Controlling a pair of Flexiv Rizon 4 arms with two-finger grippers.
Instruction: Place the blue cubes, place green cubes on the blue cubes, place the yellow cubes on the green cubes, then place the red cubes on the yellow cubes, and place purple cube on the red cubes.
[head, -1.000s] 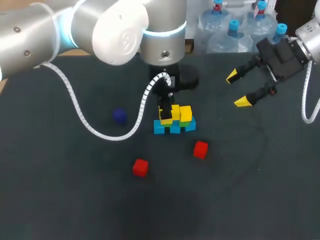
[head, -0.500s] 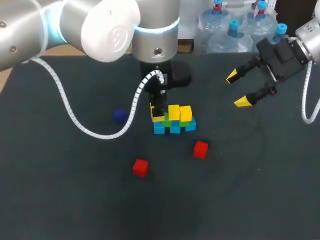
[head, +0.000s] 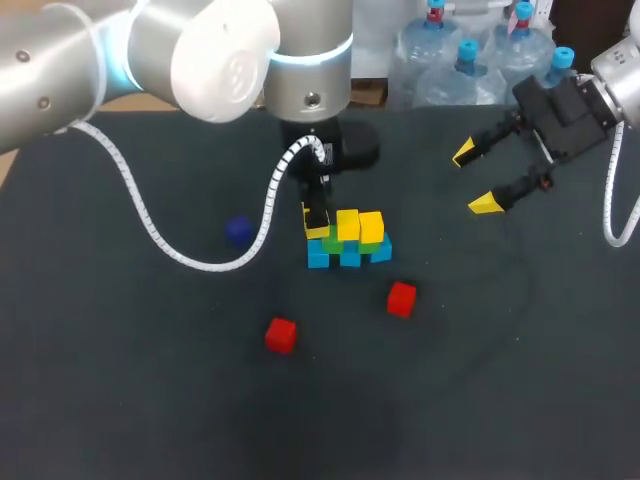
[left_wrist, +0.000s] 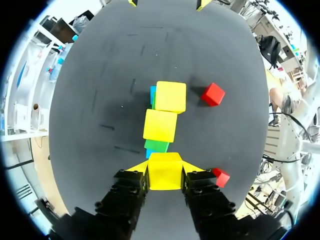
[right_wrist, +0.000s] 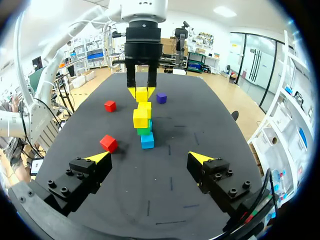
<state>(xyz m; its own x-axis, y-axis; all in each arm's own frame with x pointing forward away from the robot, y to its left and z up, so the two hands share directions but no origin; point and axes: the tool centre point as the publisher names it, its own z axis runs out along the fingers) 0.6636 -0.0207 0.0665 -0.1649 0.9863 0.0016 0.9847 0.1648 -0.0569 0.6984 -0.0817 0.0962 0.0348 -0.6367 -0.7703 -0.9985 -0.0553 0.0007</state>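
My left gripper (head: 316, 218) is shut on a yellow cube (left_wrist: 164, 171) at the left end of the row of stacked cubes. Just ahead of that cube in the left wrist view shows a green cube (left_wrist: 157, 146), then two yellow cubes (left_wrist: 160, 125) (left_wrist: 170, 96) on top of the row. The row has blue cubes (head: 320, 258) at the bottom, green in the middle and yellow cubes (head: 360, 226) above. Two red cubes (head: 401, 298) (head: 281, 335) lie loose in front, and a purple cube (head: 238, 231) lies to the left. My right gripper (head: 478, 178) hangs open at the back right, holding nothing.
The dark table (head: 500, 380) carries only the cubes. In the right wrist view the stack (right_wrist: 144, 125) stands ahead of the open right gripper (right_wrist: 150, 160), with two red cubes (right_wrist: 108, 143) beside it and my left gripper (right_wrist: 142, 92) behind.
My left gripper has shifted left along the row with the yellow cube in it. The right arm has stayed where it was.
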